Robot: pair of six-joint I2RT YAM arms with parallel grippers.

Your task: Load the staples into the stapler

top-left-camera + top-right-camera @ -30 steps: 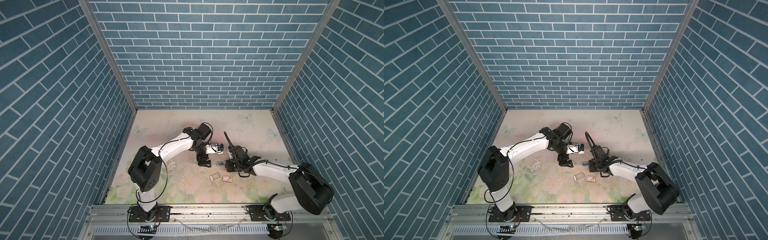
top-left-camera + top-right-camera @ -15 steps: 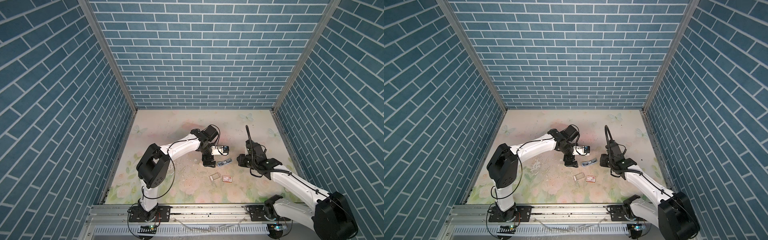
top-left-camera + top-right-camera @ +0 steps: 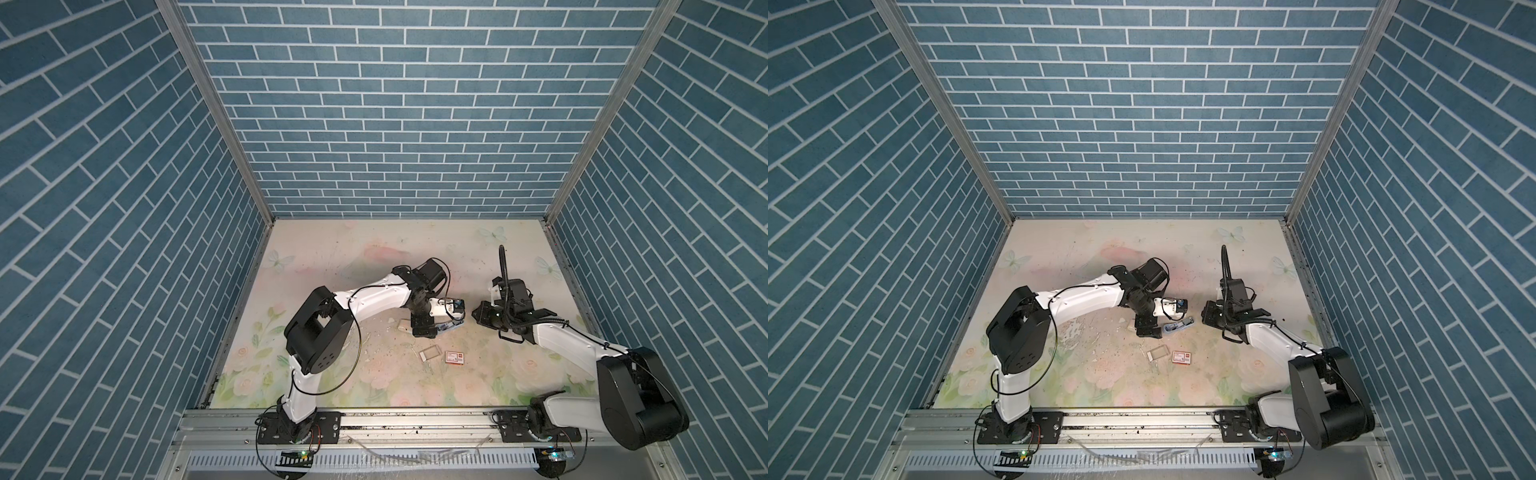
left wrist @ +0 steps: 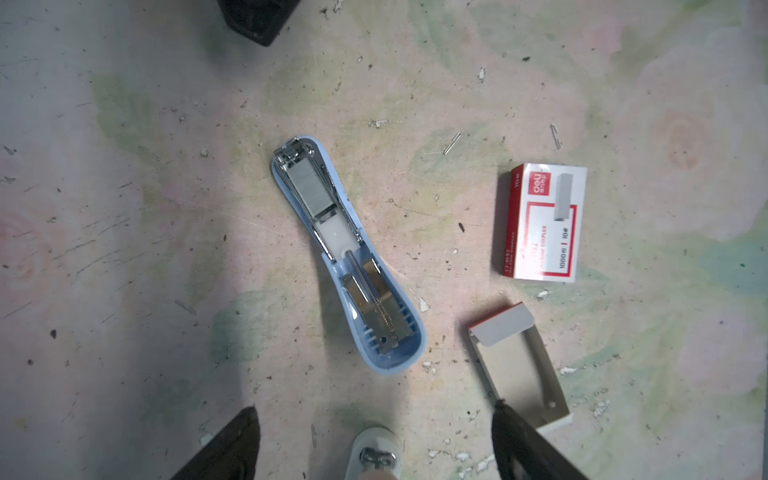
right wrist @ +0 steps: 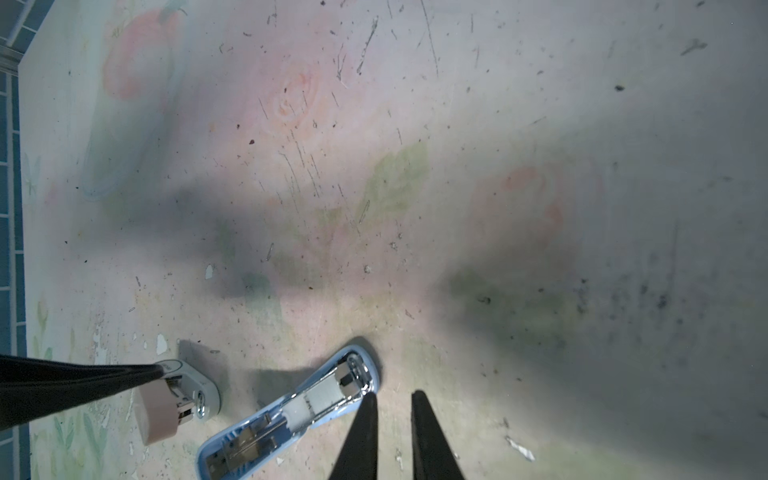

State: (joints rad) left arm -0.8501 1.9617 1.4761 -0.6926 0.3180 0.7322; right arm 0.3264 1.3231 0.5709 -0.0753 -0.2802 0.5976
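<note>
Right pincer [image 5: 392, 395]: drawn back from blue stapler [image 4: 345, 257], narrowly parted, empty; left pincer [image 4: 374, 407] wide open above; staples [image 4: 309, 187] seated in open channel, closing probably remains.

Two staplers, blue [image 4: 347, 253] and white [image 5: 189, 390]; one staple box [image 4: 542, 222]; one grey tray [image 4: 519, 365]; two arms.

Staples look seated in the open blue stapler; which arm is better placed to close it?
Likely left: the left gripper hangs open directly above the blue stapler; the right gripper sits narrow beside its tip.
</note>
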